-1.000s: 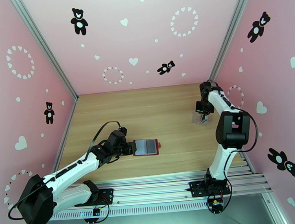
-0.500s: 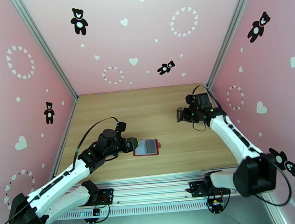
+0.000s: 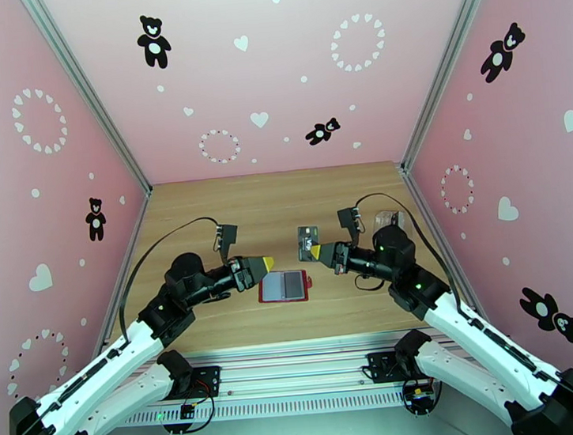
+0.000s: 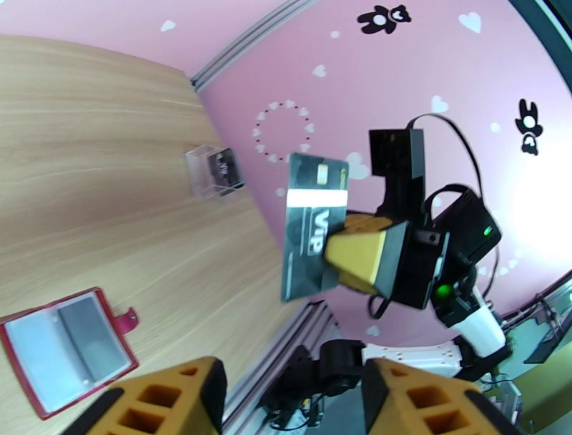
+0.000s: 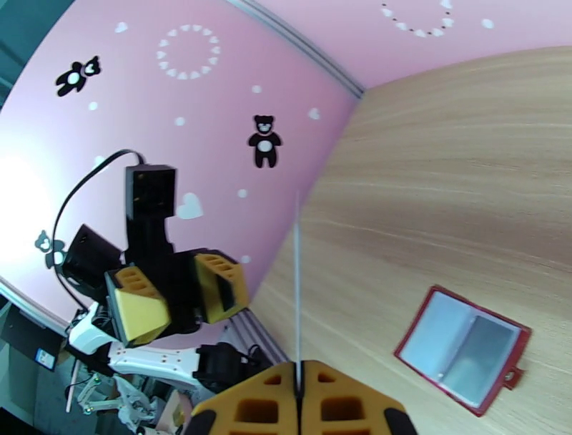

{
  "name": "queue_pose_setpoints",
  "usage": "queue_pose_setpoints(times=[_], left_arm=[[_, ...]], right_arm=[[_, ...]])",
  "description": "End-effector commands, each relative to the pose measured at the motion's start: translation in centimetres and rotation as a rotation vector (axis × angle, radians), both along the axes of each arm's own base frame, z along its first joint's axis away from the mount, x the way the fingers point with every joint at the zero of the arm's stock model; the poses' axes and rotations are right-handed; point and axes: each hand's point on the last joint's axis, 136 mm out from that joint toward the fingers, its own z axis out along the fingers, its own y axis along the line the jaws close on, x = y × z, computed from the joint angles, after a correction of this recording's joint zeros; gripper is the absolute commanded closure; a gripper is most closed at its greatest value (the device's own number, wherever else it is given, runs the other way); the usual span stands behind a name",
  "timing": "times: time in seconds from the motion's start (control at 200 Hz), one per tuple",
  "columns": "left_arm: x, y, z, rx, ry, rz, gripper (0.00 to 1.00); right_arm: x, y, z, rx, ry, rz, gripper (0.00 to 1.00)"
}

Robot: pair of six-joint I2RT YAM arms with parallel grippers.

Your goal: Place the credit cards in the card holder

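Observation:
The red card holder [image 3: 284, 286] lies open on the wooden table, its pale grey inside facing up; it is also seen in the left wrist view [image 4: 68, 350] and the right wrist view [image 5: 461, 350]. My right gripper [image 3: 314, 252] hovers above and behind the holder, shut on a dark credit card [image 3: 307, 241] marked VIP [image 4: 314, 225]. In the right wrist view that card [image 5: 297, 286] shows edge-on. My left gripper [image 3: 265, 264] faces it from the left, open with nothing between its fingers [image 5: 218, 286]. Another dark card [image 4: 223, 170] sits in a clear box.
The clear plastic box [image 3: 388, 222] stands at the table's right side, close to the pink wall. Pink walls close in the table on three sides. Both arm bases are bolted to a metal rail [image 3: 298, 364] at the near edge.
My right arm swung from the clear box to the table's middle, carrying a card. My left gripper drew back from the holder's left edge, lifted and turned towards the card.

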Motion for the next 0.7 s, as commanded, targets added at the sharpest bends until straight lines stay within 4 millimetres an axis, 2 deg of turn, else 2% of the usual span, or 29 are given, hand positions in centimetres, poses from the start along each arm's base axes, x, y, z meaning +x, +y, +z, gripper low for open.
queue_pose_setpoints(times=[0.0, 0.17, 0.405, 0.696], left_arm=[[-0.7, -1.3, 2.1, -0.056, -0.03, -0.06, 0.47], [-0.7, -3.1, 1.7, -0.043, -0.013, -0.097, 0.52], [-0.8, -3.6, 2.1, -0.056, -0.018, -0.114, 0.59], [-1.1, -3.7, 2.6, -0.085, -0.013, -0.13, 0.86]], right_arm=[[-0.9, 0.6, 2.9, 0.101, -0.07, 0.037, 1.0], [-1.4, 2.1, 3.0, 0.139, -0.06, 0.097, 1.0], [-2.0, 3.5, 2.4, 0.138, -0.043, 0.151, 1.0], [-2.7, 4.4, 2.2, 0.137, -0.036, 0.214, 1.0]])
